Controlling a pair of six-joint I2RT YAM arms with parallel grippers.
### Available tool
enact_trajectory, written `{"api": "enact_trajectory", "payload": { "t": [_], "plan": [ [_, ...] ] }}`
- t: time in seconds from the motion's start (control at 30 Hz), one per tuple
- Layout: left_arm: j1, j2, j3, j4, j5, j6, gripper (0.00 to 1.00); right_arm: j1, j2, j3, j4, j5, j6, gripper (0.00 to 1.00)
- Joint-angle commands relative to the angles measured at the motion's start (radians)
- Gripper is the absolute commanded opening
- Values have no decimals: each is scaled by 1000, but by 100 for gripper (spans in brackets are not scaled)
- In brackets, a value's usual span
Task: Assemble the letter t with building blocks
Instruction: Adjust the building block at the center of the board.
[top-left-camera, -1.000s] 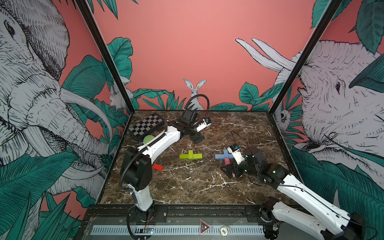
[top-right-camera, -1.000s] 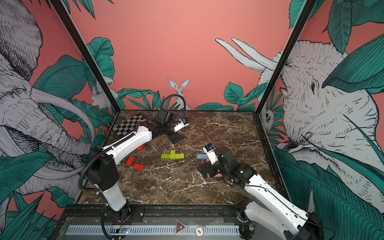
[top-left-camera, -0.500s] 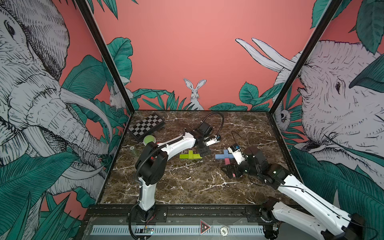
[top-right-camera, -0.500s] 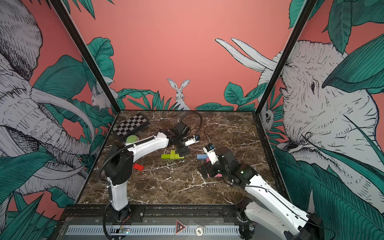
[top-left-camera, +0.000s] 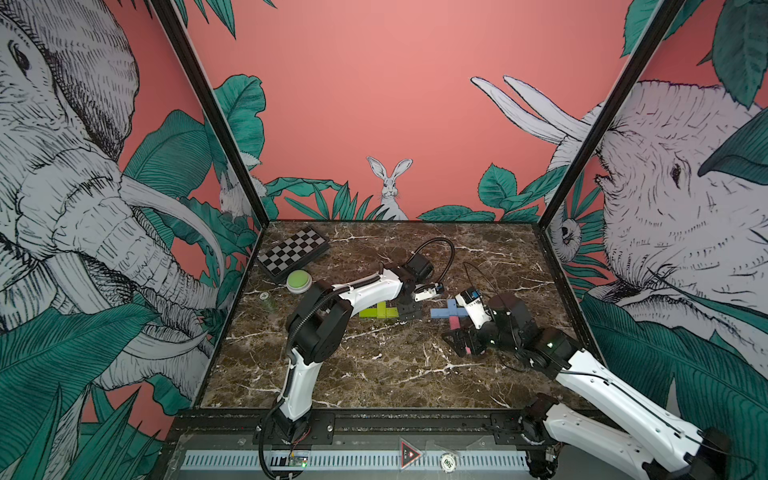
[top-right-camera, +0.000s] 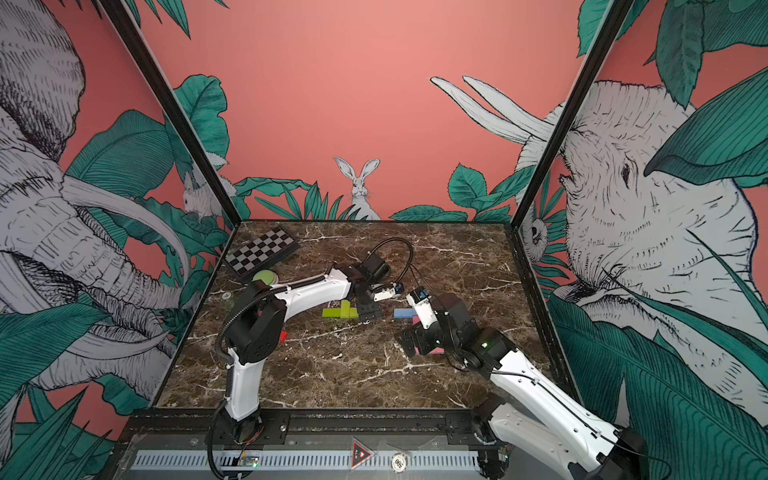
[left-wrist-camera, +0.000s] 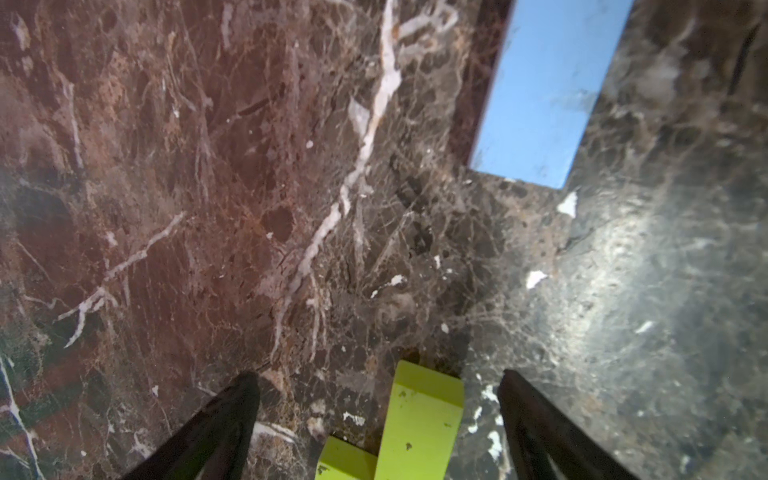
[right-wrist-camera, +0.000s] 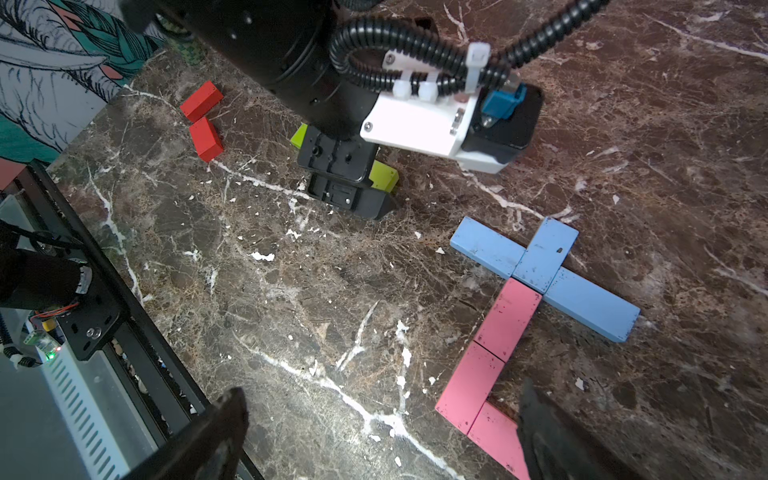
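Lime green blocks (top-left-camera: 376, 311) (top-right-camera: 340, 311) lie together mid-table. My left gripper (top-left-camera: 409, 311) is down at their right end. In the left wrist view it stands open (left-wrist-camera: 378, 376) around the tip of one green block (left-wrist-camera: 419, 424), with gaps on both sides. To the right, light blue blocks (top-left-camera: 444, 311) (right-wrist-camera: 544, 253) form a crossbar over a stem of pink blocks (top-left-camera: 455, 321) (right-wrist-camera: 505, 320). My right gripper (top-left-camera: 463, 345) (right-wrist-camera: 382, 390) hangs open at the foot of the pink stem, one finger beside the lowest pink block. It holds nothing.
Three red blocks (right-wrist-camera: 203, 124) lie left of the green ones, mostly behind the left arm in a top view (top-right-camera: 283, 336). A chequered board (top-left-camera: 293, 251) and a green-topped button (top-left-camera: 298, 281) stand at the back left. Walls close in three sides.
The left arm has come down from just behind the green blocks to their right end. The right arm has not moved.
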Motion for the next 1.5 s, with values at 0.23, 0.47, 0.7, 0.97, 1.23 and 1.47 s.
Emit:
{"api": "enact_trajectory", "payload": {
  "t": [0.23, 0.47, 0.7, 0.97, 1.23, 1.47],
  "plan": [
    [-7, 32, 37, -13, -47, 23, 92, -1, 0, -14, 17, -13, 4, 99],
    [-5, 48, 57, -21, -64, 32, 92, -1, -1, -21, 20, -11, 4, 99],
    [-6, 60, 58, -17, -89, 39, 92, -1, -2, -23, 19, -13, 3, 99],
    [-6, 65, 57, -12, -94, 42, 91, -1, -3, -26, 19, -14, 4, 99],
    [-5, 48, 52, -11, -64, 31, 92, -1, -3, -29, 22, -9, 2, 98],
    [-5, 11, 76, 1, -56, 4, 92, -1, -3, -27, 18, -3, 1, 99]
  ]
}}
